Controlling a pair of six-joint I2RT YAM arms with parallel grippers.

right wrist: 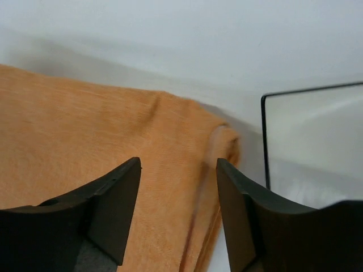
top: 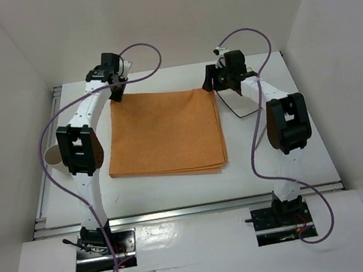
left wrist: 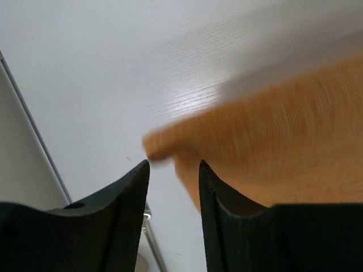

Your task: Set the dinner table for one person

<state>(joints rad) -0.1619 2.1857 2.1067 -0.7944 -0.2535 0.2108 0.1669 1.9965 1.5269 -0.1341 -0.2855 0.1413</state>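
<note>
An orange cloth (top: 165, 133) lies folded flat in the middle of the white dinner table (top: 176, 192). My left gripper (top: 116, 89) hangs over the cloth's far left corner. In the left wrist view this gripper (left wrist: 173, 165) is open, with the blurred cloth corner (left wrist: 156, 146) just beyond its tips and nothing between them. My right gripper (top: 213, 81) is at the far right corner. In the right wrist view it (right wrist: 177, 164) stands open above the cloth (right wrist: 85, 141) and holds nothing.
A square white plate with a dark rim (top: 243, 105) (right wrist: 309, 133) lies right of the cloth, partly under the right arm. A beige cup (top: 52, 156) stands by the left table edge behind the left arm. White walls enclose the table.
</note>
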